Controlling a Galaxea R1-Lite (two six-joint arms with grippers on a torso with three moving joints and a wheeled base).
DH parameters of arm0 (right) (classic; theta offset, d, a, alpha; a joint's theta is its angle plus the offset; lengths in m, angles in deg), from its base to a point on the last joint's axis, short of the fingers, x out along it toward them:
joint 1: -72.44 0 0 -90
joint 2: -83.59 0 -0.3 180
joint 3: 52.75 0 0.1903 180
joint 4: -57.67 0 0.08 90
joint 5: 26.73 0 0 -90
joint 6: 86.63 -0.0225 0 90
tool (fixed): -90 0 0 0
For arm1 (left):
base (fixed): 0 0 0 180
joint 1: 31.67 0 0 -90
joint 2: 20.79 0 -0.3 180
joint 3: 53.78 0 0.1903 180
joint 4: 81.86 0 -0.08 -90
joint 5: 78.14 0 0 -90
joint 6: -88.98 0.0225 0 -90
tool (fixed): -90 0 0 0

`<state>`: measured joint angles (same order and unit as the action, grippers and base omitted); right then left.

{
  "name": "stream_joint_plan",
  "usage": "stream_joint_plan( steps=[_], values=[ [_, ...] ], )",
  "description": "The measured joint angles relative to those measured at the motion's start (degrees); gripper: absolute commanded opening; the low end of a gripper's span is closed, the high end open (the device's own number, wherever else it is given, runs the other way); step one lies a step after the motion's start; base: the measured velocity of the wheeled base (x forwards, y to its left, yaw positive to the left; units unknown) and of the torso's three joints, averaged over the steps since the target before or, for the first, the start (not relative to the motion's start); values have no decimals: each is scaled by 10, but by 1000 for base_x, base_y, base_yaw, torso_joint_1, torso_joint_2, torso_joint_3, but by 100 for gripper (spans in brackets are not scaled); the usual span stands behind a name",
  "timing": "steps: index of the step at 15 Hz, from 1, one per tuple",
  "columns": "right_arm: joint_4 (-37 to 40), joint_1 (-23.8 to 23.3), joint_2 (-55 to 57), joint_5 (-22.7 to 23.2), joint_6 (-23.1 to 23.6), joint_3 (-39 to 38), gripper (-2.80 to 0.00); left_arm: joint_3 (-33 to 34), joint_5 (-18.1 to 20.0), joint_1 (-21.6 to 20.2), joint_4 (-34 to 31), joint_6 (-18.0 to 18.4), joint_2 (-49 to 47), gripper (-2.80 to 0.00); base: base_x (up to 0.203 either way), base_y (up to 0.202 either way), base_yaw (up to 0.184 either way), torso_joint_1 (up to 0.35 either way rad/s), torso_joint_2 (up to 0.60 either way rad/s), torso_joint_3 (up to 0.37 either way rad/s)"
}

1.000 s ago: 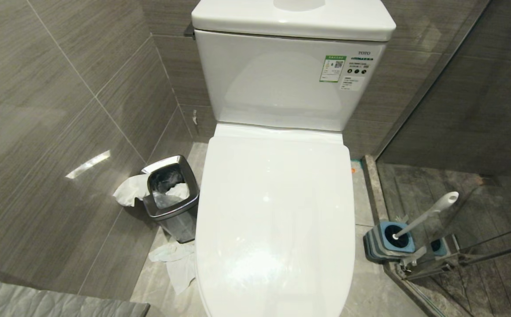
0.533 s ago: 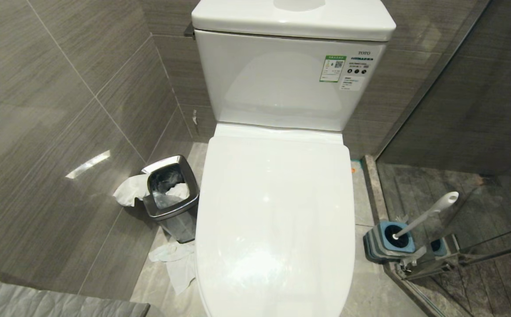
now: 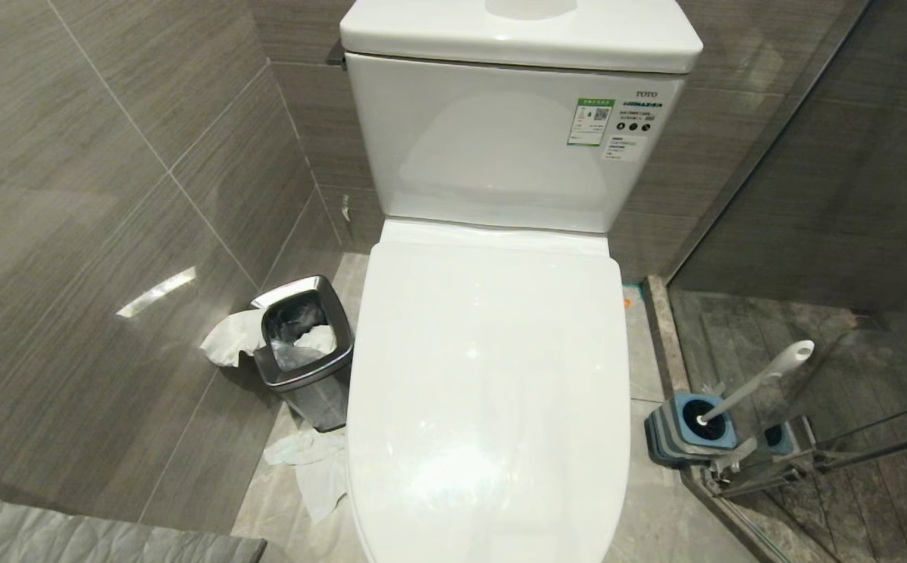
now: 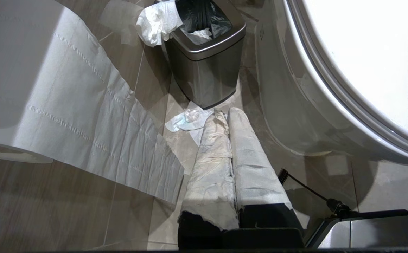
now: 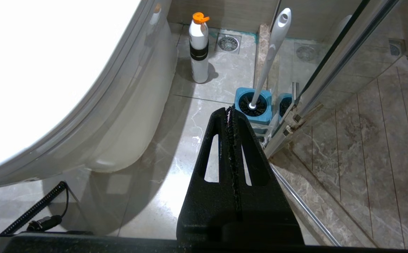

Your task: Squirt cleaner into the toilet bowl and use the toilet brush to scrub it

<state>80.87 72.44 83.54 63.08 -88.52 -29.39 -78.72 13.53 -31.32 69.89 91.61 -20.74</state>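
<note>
The white toilet bowl [image 3: 489, 375] fills the middle of the head view with its lid down, so the basin is hidden. The cleaner stands on the floor by the toilet base. The toilet brush [image 3: 758, 381] leans in its blue-and-grey holder [image 3: 688, 430] on the floor right of the toilet. My right gripper [image 5: 229, 109] is shut and empty, held up in front of the toilet [image 5: 130, 116], well away from the holder [image 5: 255, 105] and the brush handle [image 5: 272, 45]. My left gripper [image 4: 225, 112], its fingers wrapped in white cloth, is shut and empty off to the left. Neither arm shows in the head view.
The cleaner, a white bottle with an orange cap [image 5: 198, 49], stands on the floor by the toilet base. A steel waste bin [image 3: 301, 352] with tissue [image 3: 313, 465] around it sits at left. A hanging toilet paper strip [image 4: 84, 116] is near the left gripper. A glass shower door [image 5: 330, 63] borders the right.
</note>
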Motion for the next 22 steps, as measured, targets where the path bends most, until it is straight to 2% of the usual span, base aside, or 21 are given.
stream_joint_plan(
  steps=[22],
  values=[
    [0, 0, 0, 0, 0, 0, -280, 0, 0, 0, 0, 0, 0, -280, 0, 0, 0, 0, 0, 0]
  ],
)
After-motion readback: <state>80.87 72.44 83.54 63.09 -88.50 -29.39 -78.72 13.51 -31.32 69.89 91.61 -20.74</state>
